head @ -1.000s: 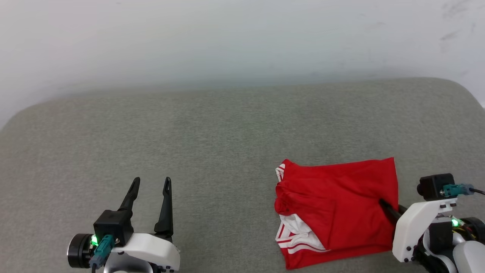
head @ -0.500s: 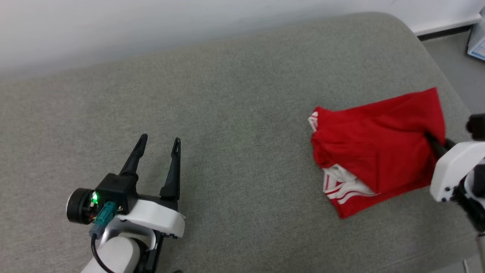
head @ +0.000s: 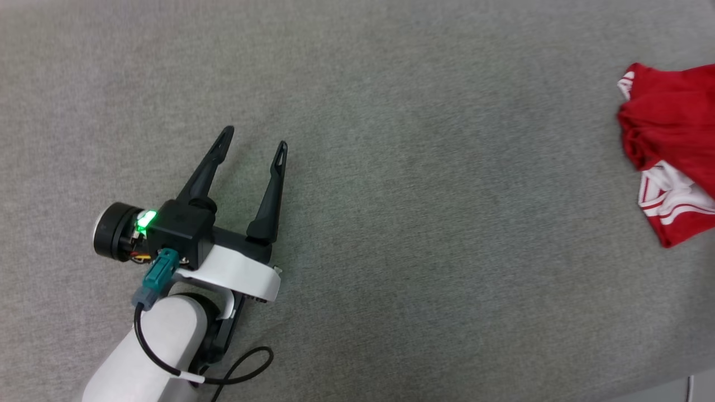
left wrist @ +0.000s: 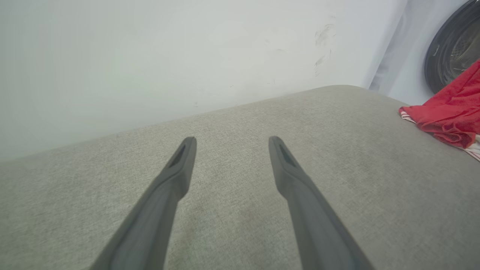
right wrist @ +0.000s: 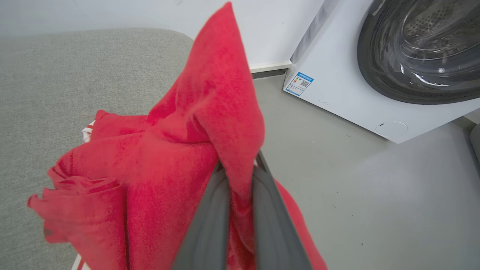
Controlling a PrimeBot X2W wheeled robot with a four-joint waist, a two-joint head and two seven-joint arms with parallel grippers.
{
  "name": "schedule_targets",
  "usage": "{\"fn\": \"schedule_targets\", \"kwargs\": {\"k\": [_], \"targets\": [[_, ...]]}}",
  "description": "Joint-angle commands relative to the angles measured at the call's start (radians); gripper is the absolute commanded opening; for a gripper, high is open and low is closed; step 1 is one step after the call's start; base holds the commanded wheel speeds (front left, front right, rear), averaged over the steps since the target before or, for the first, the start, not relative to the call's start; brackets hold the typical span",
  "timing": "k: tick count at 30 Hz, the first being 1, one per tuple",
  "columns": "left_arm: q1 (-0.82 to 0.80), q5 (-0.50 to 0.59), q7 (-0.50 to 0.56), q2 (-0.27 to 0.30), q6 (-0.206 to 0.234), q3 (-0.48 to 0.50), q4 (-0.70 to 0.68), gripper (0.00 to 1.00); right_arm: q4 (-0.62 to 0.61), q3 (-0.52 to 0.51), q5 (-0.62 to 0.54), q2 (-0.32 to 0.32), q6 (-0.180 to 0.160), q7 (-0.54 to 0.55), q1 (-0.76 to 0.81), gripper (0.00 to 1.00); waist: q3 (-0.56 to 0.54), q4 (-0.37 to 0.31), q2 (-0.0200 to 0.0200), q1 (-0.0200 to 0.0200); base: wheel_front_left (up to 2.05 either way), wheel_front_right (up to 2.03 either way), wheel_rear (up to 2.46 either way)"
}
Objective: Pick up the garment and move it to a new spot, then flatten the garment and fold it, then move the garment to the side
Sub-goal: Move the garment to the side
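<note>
My right pincer [right wrist: 240,167] is clamped on an edge of the red shirt [right wrist: 150,168], at the head frame's far right by the desk [head: 391,167] edge; left pincer [head: 254,138] wide, empty, well apart at lower left.

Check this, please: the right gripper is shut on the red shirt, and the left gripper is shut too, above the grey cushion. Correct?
Not quite. The left gripper is open, not shut, above the grey cushion; the left wrist view shows its jaws apart. The right gripper is shut on the red shirt.
</note>
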Motion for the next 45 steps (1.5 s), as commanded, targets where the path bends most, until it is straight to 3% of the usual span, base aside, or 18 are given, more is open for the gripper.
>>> {"fn": "schedule_targets", "kwargs": {"k": [1, 2, 3, 4, 5, 13, 19, 31, 45], "targets": [[-0.025, 0.01, 0.001, 0.005, -0.004, -0.001, -0.008, 1.0, 0.036, -0.017, -0.019, -0.001, -0.001, -0.03, -0.031, 0.0, 0.046, 0.025, 0.0, -0.0002, 0.0, 0.0, 0.0], [-0.031, 0.011, 0.001, 0.004, -0.006, -0.003, -0.011, 1.0, 0.052, -0.024, -0.026, 0.003, -0.001, -0.047, -0.037, 0.0, 0.053, 0.027, 0.0, -0.0002, 0.0, 0.0, 0.0], [-0.037, 0.013, 0.0, 0.003, -0.007, -0.005, -0.013, 1.0, 0.071, -0.035, -0.035, 0.01, -0.001, -0.062, -0.041, 0.18, 0.059, 0.03, 0.0, -0.0002, 0.0, 0.0, 0.0], [-0.041, 0.014, -0.001, 0.001, -0.007, -0.006, -0.012, 1.0, 0.09, -0.043, -0.045, 0.017, -0.001, -0.08, -0.047, 0.48, 0.062, 0.033, 0.0, -0.0002, 0.0, 0.0, 0.0], [-0.042, 0.013, -0.003, -0.001, -0.008, -0.008, -0.01, 1.0, 0.105, -0.05, -0.054, 0.023, -0.001, -0.094, -0.054, 1.0, 0.064, 0.035, 0.0, -0.0002, 0.0, 0.0, 0.0], [-0.031, -0.008, -0.028, -0.027, -0.014, -0.017, 0.04, 1.0, 0.18, -0.132, -0.136, 0.05, -0.001, -0.204, -0.064, 1.0, 0.013, 0.061, 0.0, -0.0002, 0.0, 0.0, 0.0], [0.022, -0.032, -0.051, -0.059, 0.002, -0.009, 0.081, 1.0, 0.137, -0.114, -0.134, 0.065, -0.001, -0.258, -0.007, 1.0, -0.084, 0.083, 0.0, -0.0002, 0.0, 0.0, 0.0], [0.211, -0.087, -0.077, -0.119, 0.045, 0.05, 0.158, 1.0, -0.135, 0.025, -0.024, 0.181, -0.001, -0.273, 0.298, 1.0, -0.329, 0.167, 0.0, -0.0002, 0.0, 0.0, 0.0], [0.356, -0.069, -0.078, -0.088, 0.087, 0.133, 0.16, 1.0, -0.413, 0.19, 0.008, 0.312, -0.001, -0.241, 0.575, 1.0, -0.463, 0.26, 0.0, -0.0002, 0.0, 0.0, 0.0]]}}
